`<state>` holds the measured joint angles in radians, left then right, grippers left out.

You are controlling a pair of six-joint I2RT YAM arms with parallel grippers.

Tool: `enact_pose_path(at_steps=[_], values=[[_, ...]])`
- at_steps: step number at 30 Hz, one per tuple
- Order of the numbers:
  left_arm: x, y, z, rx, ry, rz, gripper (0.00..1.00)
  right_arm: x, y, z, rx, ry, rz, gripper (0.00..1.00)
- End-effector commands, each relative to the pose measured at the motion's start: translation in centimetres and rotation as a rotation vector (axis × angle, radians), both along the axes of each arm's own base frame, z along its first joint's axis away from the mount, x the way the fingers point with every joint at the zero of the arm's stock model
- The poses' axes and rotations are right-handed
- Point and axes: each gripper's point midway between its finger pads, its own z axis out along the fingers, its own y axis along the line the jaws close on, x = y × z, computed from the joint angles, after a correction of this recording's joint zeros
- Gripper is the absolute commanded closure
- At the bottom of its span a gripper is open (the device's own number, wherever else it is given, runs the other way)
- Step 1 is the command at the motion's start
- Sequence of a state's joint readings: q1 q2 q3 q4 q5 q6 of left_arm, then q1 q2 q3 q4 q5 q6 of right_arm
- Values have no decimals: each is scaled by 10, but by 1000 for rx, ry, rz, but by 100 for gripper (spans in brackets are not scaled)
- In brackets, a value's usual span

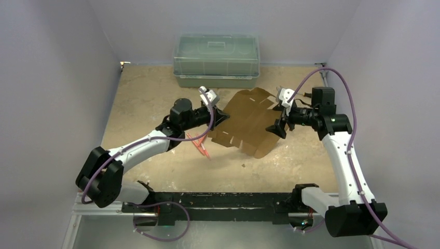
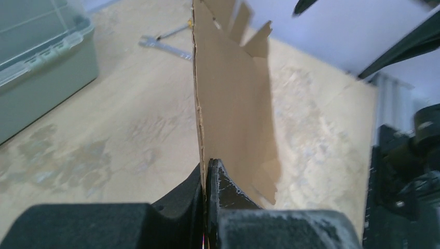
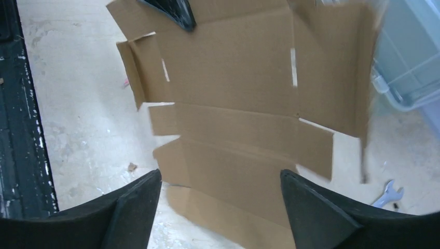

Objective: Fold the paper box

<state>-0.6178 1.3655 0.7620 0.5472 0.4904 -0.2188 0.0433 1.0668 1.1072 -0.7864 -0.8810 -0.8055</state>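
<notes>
The paper box is a flat brown die-cut cardboard sheet with flaps and slots, held a little above the table's middle. My left gripper is shut on its left edge; in the left wrist view the sheet stands edge-on, pinched between the fingers. My right gripper is open at the sheet's right edge. In the right wrist view the sheet spreads out ahead of and between the wide-apart fingers. The left gripper's tip shows at the sheet's far edge.
A green translucent lidded bin stands at the back centre. A red-orange tool lies on the table below the left gripper. A metal spanner lies near the bin. White walls enclose the table. A small scrap lies in front.
</notes>
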Motion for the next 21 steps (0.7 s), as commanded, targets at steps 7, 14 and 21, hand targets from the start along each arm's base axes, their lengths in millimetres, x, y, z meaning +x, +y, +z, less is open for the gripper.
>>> enact_pose_path(at_steps=[7,14,21], values=[[-2,19,-30,417,-13,27,100,-3,-7,61,-35,-166,-13,4],[-12,12,-16,365,43,10,100,1,4,60,20,-158,47,3],[-18,8,-10,361,49,-26,100,-4,16,67,74,-162,134,2]])
